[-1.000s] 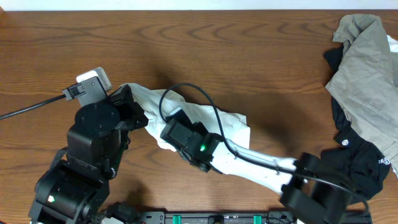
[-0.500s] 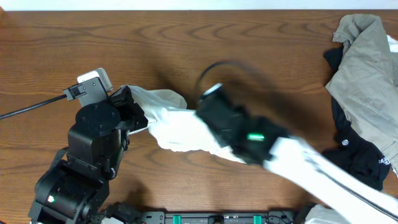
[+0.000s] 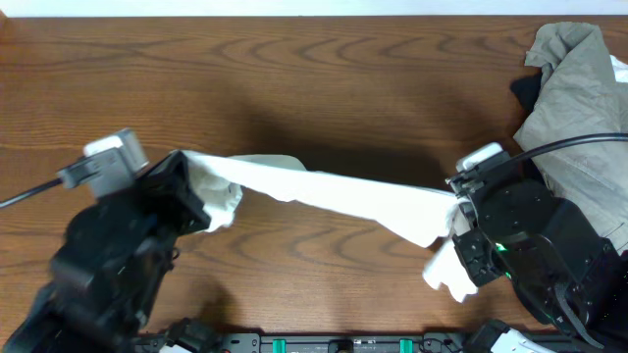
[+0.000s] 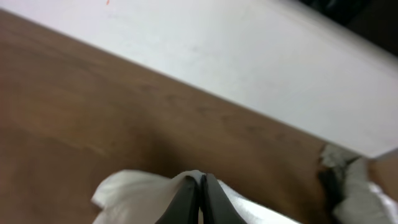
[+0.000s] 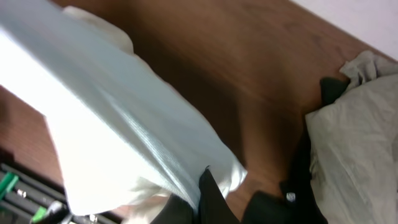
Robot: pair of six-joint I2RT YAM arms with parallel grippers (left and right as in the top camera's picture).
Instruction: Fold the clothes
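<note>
The white T-shirt [image 3: 334, 193] is stretched in a long band across the table between my two arms; no print shows. My left gripper [image 3: 188, 175] is shut on its left end, and the left wrist view shows the black fingertips [image 4: 200, 184] pinched on a fold of white cloth [image 4: 134, 193]. My right gripper [image 3: 453, 208] is shut on the right end; in the right wrist view the shirt [image 5: 124, 118] drapes over the black fingers [image 5: 211, 199].
An olive garment [image 3: 579, 108] lies on a black garment [image 3: 559, 245] at the table's right edge, close to my right arm; both show in the right wrist view [image 5: 354, 124]. A black cable [image 3: 29, 194] runs off to the left. Bare wooden tabletop [image 3: 324, 78] lies behind.
My right gripper has swept from the table's middle to the right with the shirt's end, pulling the bunched shirt out into a long band. My left arm has shifted left and higher.
</note>
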